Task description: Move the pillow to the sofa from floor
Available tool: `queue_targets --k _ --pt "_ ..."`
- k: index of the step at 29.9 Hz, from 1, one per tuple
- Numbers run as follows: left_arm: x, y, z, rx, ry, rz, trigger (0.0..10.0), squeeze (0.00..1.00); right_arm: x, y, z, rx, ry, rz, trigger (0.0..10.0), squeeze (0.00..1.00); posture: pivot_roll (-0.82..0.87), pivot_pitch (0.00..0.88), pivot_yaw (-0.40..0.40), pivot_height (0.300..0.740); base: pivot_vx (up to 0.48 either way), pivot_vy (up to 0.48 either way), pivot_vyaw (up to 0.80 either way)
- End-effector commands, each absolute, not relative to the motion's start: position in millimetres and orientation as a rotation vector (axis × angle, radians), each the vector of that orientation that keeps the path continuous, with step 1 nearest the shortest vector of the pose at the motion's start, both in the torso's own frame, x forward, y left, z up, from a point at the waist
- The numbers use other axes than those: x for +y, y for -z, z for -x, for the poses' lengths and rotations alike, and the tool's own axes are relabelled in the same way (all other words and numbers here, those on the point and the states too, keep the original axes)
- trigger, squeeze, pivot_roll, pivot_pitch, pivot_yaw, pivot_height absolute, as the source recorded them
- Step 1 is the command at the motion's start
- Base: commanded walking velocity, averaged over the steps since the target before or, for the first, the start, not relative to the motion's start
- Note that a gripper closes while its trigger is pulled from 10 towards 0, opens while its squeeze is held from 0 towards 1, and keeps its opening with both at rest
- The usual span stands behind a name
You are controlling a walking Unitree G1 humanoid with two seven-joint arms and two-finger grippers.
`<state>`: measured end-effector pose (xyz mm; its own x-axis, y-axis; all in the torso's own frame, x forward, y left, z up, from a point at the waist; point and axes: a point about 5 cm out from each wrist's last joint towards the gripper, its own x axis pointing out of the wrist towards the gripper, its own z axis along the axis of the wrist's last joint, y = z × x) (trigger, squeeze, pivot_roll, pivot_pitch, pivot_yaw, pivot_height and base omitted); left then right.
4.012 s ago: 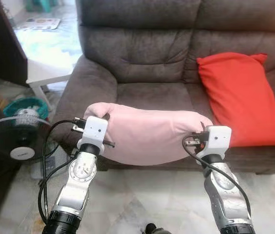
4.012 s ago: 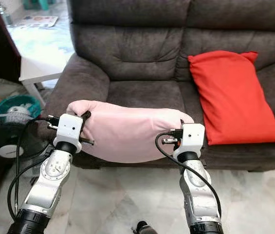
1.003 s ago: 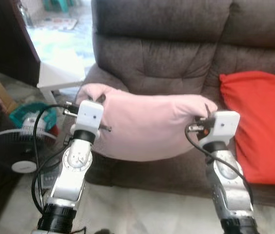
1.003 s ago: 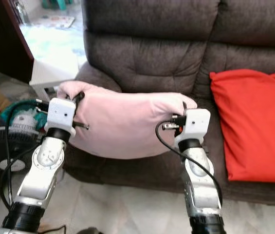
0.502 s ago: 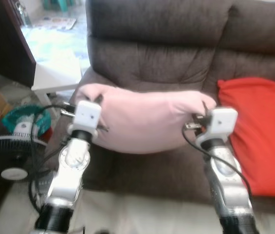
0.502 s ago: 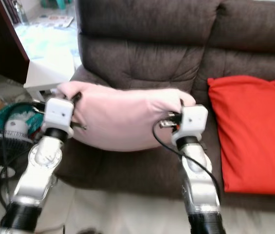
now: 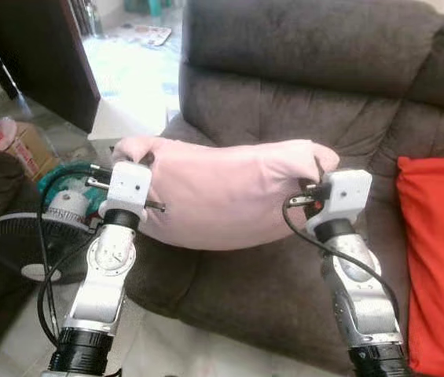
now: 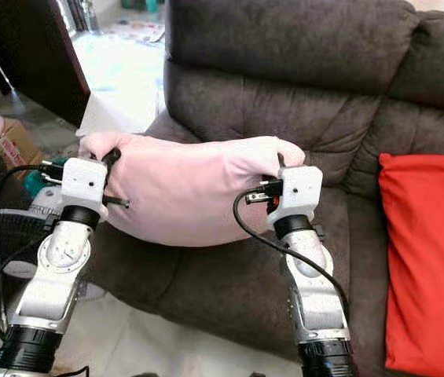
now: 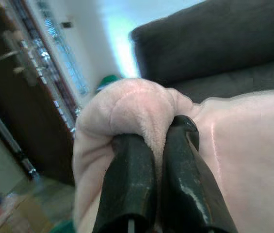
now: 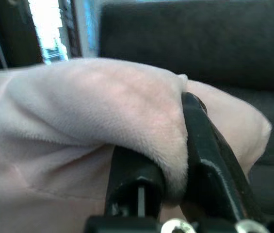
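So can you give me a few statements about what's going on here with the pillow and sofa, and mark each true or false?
1. Both grippers pinch the pink pillow. True: the left gripper and right gripper each clamp one end.
2. The pink pillow lies on the floor. False: it hangs in the air over the sofa seat.
3. A red pillow lies on the sofa. True.
4. A fan stands on the sofa. False: it stands on the floor beside the sofa.

You see a dark brown sofa [image 7: 300, 94] with a red cushion [image 7: 442, 259] at its right. To your left stand a fan [image 7: 29, 239], a white side table [image 7: 123, 126] and a dark cabinet [image 7: 41, 55] on pale, bright floor [image 7: 127, 63].
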<state>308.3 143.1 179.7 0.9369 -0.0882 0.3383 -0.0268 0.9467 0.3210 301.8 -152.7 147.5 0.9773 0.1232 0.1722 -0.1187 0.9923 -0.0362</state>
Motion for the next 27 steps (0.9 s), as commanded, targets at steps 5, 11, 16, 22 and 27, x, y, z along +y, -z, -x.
queue_targets --k 5,11,16,22,27 --pt "143.6 -193.3 -308.2 -0.413 0.031 -0.329 10.0 0.0 -150.0 -165.6 -303.0 -0.255 -0.132 0.01 10.0 0.0 0.13 0.092 -0.024 0.74 0.287 0.0 0.0" --pt "143.0 -192.5 -308.3 -0.412 0.037 -0.327 10.0 0.0 -150.2 -164.8 -303.5 -0.249 -0.13 0.012 10.0 0.0 0.13 0.094 -0.024 0.74 0.285 0.0 0.0" --pt "142.7 -192.7 -308.3 -0.412 0.037 -0.326 10.0 0.0 -150.4 -164.3 -303.5 -0.244 -0.131 0.013 10.0 0.0 0.13 0.095 -0.024 0.74 0.286 0.0 0.0" --pt "142.4 -192.2 -308.4 -0.41 0.04 -0.325 10.0 0.0 -150.3 -164.1 -303.6 -0.242 -0.134 0.017 10.0 0.0 0.13 0.095 -0.024 0.74 0.287 0.0 0.0" --pt "141.1 -191.7 -308.5 -0.407 0.046 -0.323 10.0 0.0 -151.4 -164.5 -304.0 -0.239 -0.13 0.025 10.0 0.0 0.13 0.095 -0.024 0.74 0.286 0.0 0.0"
